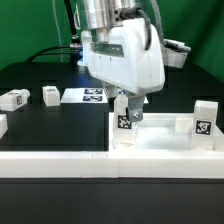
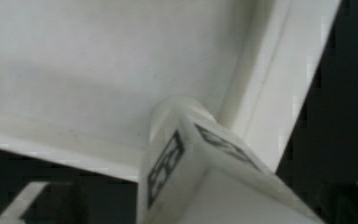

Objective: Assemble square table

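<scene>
The white square table top (image 1: 165, 140) lies on the black table at the exterior view's right, with its raised rim up. One white tagged leg (image 1: 203, 118) stands upright at its right corner. My gripper (image 1: 128, 106) is open around another white tagged leg (image 1: 128, 118) that stands upright over the top's left corner. In the wrist view this leg (image 2: 202, 165) fills the foreground above the top's floor (image 2: 105, 80), close to the rim (image 2: 274, 70). My fingertips are in the bottom corners there.
Two loose white legs (image 1: 15, 98) (image 1: 50, 94) lie at the back left. The marker board (image 1: 88, 95) lies flat behind the arm. The long white border wall (image 1: 60, 163) runs along the front. A white piece (image 1: 3, 125) shows at the left edge.
</scene>
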{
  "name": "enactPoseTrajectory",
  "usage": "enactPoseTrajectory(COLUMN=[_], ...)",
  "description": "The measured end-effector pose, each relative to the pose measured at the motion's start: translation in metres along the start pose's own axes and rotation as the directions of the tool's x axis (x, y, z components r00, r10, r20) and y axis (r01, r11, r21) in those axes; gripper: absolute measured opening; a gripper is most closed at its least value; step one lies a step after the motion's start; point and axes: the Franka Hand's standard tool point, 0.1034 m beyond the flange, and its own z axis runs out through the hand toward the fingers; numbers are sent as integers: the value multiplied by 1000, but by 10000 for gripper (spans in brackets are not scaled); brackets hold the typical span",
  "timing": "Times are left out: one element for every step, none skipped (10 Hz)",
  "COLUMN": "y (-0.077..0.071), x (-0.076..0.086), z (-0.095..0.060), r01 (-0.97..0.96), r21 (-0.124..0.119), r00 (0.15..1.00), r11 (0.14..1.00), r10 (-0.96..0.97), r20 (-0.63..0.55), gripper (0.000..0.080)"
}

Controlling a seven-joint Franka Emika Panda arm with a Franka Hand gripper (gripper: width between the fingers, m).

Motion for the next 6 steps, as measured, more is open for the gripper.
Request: enactPoseTrajectory(y=[0,0,0,-2,-4,-3], x=[0,1,1,3,3,3], z=[0,0,-1,-4,-5,-5], r01=[50,118,276,473,631,715], r21=[-1,-1,-16,-32,-35,-38], r00=[999,993,961,880,776,699], r11=[999,993,961,880,775,698], r10=[-50,-118,-276,-474,-631,-715], r20=[-1,-1,-6,-13,-11,-5], gripper=[649,649,649,649,649,649])
